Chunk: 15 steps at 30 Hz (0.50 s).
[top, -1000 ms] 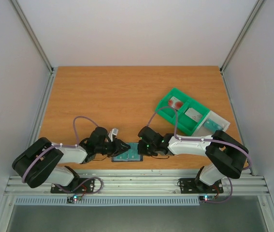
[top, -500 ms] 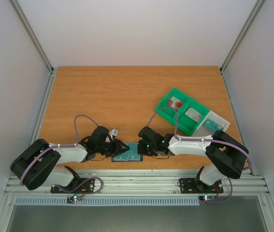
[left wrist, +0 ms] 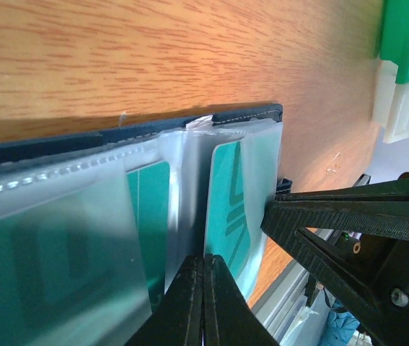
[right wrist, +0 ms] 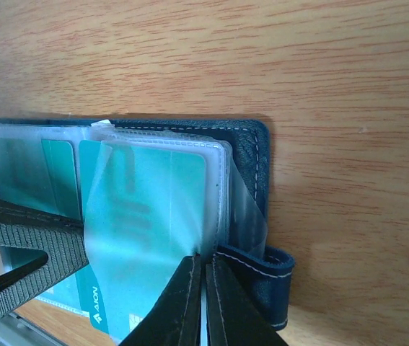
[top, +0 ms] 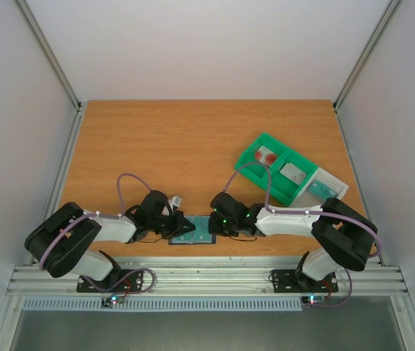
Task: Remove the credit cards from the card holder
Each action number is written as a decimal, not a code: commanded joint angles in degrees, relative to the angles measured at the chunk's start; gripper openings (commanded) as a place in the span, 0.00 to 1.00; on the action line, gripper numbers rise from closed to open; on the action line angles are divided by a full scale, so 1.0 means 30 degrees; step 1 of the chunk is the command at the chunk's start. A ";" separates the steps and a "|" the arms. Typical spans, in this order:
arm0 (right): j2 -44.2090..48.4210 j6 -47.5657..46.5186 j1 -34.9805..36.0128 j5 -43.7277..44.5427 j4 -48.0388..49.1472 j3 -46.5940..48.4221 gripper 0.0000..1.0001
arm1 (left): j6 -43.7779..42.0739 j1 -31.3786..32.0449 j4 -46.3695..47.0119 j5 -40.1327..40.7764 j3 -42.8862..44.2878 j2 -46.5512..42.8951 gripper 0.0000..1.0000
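Observation:
The slate-blue card holder [top: 196, 232] lies open near the table's front edge, between both grippers. Its clear sleeves hold teal credit cards [left wrist: 229, 209]. My left gripper [left wrist: 204, 268] is shut, its tips pinching the edge of one teal card [right wrist: 146, 216] that sticks partly out of its sleeve. My right gripper [right wrist: 204, 268] is shut on the edge of the clear sleeves beside the holder's dark closure tab [right wrist: 269, 270]. The left fingers [right wrist: 24, 234] show in the right wrist view. From above, the left gripper [top: 185, 228] and right gripper [top: 211, 225] meet over the holder.
A green compartmented tray [top: 247, 162] stands at the right and holds a whitish card with a red blotch [top: 266, 156] and a greyish card [top: 293, 172]. A teal card [top: 323, 189] lies in its pale end section. The table's front rail is just in front of the holder.
My left wrist has edged a little right toward the holder and turned slightly. The right arm and the holder have stayed put.

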<state>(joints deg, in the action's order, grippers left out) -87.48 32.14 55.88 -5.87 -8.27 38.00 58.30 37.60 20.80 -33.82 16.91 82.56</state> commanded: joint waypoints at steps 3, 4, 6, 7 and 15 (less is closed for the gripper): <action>-0.0548 0.0236 0.0124 -0.0012 -0.0422 -0.0797 0.04 | 0.0474 0.0092 0.2083 -0.0853 -0.0039 0.0056 0.00; -0.0521 0.0261 0.0124 -0.0029 -0.0372 -0.0848 0.04 | 0.0577 0.0092 0.2145 -0.0902 -0.0040 0.0074 0.00; -0.0489 0.0322 0.0124 -0.0064 -0.0244 -0.0952 0.04 | 0.0698 0.0094 0.2462 -0.0915 -0.0054 0.0173 0.01; -0.0462 0.0326 0.0124 -0.0080 -0.0170 -0.1010 0.04 | 0.0763 0.0107 0.2610 -0.0873 -0.0082 0.0249 0.01; -0.0545 0.0425 0.0124 -0.0223 0.0217 -0.1182 0.04 | 0.1716 0.0191 0.4421 -0.0763 -0.0452 0.1097 0.07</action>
<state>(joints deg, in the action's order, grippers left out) -87.00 32.77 55.88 -6.24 -5.50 36.47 62.06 37.69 26.35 -35.35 16.16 84.86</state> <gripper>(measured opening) 0.043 0.104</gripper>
